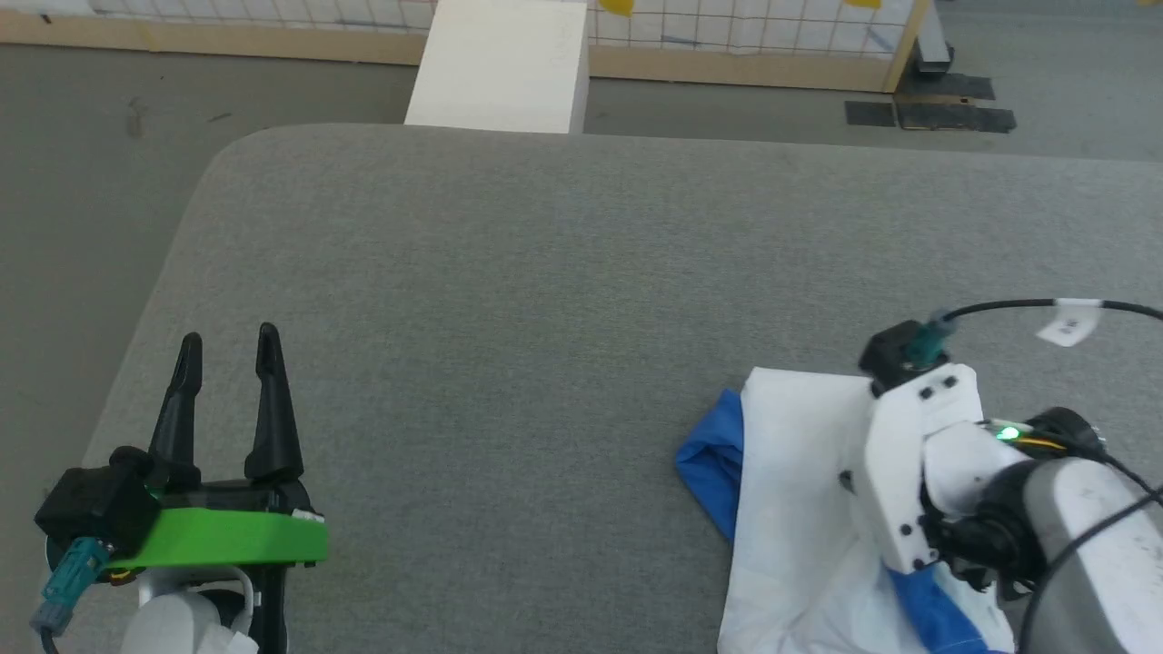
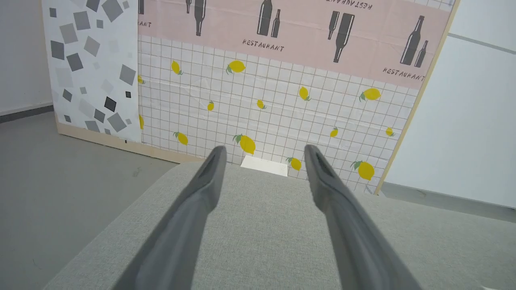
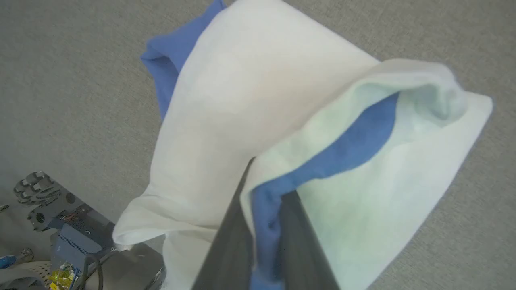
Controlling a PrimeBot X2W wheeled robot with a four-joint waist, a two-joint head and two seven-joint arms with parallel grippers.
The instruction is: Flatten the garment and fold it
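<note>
The garment (image 1: 790, 509) lies bunched at the near right of the grey padded table (image 1: 545, 318), its white body on top and a blue sleeve (image 1: 713, 463) sticking out to the left. My right gripper (image 3: 268, 189) is shut on a blue-trimmed fold of the garment (image 3: 242, 100) and holds it up over the white cloth. In the head view the right wrist (image 1: 909, 454) covers its fingers. My left gripper (image 1: 229, 338) stands open at the near left of the table with nothing between its fingers (image 2: 193, 217), far from the garment.
A white block (image 1: 504, 64) stands beyond the table's far edge. Behind it is a wall panel with lemon prints (image 2: 282, 108). Grey floor (image 1: 82, 182) lies past the table's rounded left corner. Part of the robot's base (image 3: 60, 225) shows below the table edge.
</note>
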